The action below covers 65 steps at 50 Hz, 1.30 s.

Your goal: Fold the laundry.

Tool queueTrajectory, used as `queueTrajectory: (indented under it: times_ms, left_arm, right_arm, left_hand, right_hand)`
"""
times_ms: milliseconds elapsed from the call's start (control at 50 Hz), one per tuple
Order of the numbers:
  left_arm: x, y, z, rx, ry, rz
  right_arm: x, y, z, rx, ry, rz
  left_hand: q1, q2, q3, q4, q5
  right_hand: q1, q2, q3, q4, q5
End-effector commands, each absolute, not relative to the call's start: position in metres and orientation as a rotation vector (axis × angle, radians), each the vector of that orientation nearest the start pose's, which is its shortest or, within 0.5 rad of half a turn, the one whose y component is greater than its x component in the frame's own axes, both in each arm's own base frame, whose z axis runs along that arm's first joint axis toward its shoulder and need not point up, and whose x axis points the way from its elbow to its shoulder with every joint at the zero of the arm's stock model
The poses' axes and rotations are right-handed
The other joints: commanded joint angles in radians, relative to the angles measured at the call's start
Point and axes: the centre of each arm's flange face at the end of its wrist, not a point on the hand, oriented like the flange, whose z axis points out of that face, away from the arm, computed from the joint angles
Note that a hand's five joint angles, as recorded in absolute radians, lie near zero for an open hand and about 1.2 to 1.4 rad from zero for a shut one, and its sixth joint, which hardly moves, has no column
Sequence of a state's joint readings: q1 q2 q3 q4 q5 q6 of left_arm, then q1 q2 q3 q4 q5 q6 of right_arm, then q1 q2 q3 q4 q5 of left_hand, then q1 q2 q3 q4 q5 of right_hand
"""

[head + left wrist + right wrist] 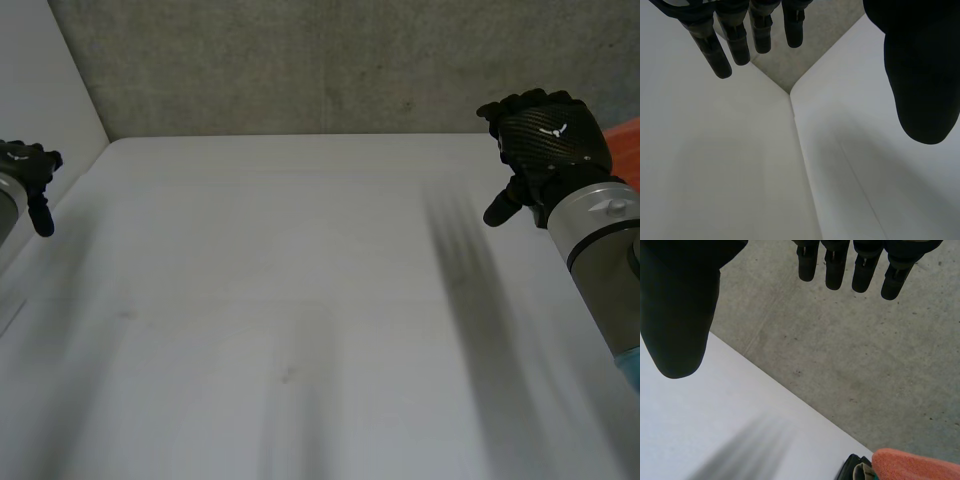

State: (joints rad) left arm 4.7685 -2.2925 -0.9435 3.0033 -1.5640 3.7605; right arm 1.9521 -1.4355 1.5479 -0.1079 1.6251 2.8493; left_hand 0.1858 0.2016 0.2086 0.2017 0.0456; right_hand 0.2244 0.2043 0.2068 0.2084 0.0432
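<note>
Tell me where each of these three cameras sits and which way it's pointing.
Head view: behind and between the arms, looking down on the white table; left hand and right hand show.
Left wrist view: along the open left hand's palm toward the table's corner.
Right wrist view: along the open right hand's palm toward the table edge and concrete.
Head and right wrist views share the orange cloth.

1. One white worktop point(300, 300).
2. Two black hands: the left hand point(27, 167) at the left edge of the head view, and the right hand point(548, 135) at upper right.
3. One orange cloth point(630, 150) at the right edge.
</note>
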Motion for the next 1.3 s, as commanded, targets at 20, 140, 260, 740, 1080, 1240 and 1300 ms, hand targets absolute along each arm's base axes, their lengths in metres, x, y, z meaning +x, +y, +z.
queueTrajectory:
  times_ms: [20,140,260,740,1080,1240,1300]
  left_arm:
    - [-0.128,-0.451,0.197,0.72,2.073,-1.662]
    - [-0.134,-0.458,0.19,0.814,1.976,-1.681]
    - [-0.137,-0.466,0.17,0.988,1.854,-1.612]
    - [-0.086,-0.364,0.186,0.982,1.928,-1.509]
    - [-0.088,-0.35,0.209,0.795,1.816,-1.723]
    - [-0.154,-0.321,0.283,0.596,2.033,-2.069]
    - [-0.186,-0.293,0.317,0.547,2.151,-2.192]
  right_arm:
    - [0.244,-0.262,0.288,-0.737,2.118,-2.198]
    - [0.245,-0.261,0.288,-0.765,2.114,-2.207]
    - [0.247,-0.26,0.283,-0.801,2.128,-2.191]
    - [0.258,-0.255,0.276,-0.928,2.09,-2.144]
    - [0.251,-0.262,0.283,-0.919,2.081,-2.173]
    - [0.241,-0.269,0.301,-0.786,2.051,-2.206]
    - [0.238,-0.27,0.306,-0.694,2.041,-2.175]
  left_hand:
    - [-0.011,-0.027,-0.034,-0.027,-0.046]
    - [-0.011,-0.027,-0.034,-0.027,-0.046]
    - [-0.011,-0.027,-0.034,-0.027,-0.046]
    - [-0.011,-0.027,-0.034,-0.027,-0.046]
    - [-0.011,-0.027,-0.034,-0.027,-0.046]
    - [-0.011,-0.027,-0.034,-0.027,-0.046]
    - [-0.011,-0.027,-0.034,-0.027,-0.046]
  right_hand:
    - [-0.05,-0.03,-0.032,-0.034,-0.043]
    - [-0.05,-0.03,-0.032,-0.034,-0.043]
    - [-0.05,-0.03,-0.032,-0.034,-0.043]
    - [-0.05,-0.03,-0.032,-0.034,-0.043]
    - [-0.05,-0.03,-0.032,-0.034,-0.043]
    - [-0.05,-0.03,-0.032,-0.034,-0.043]
    - [-0.05,-0.03,-0.032,-0.034,-0.043]
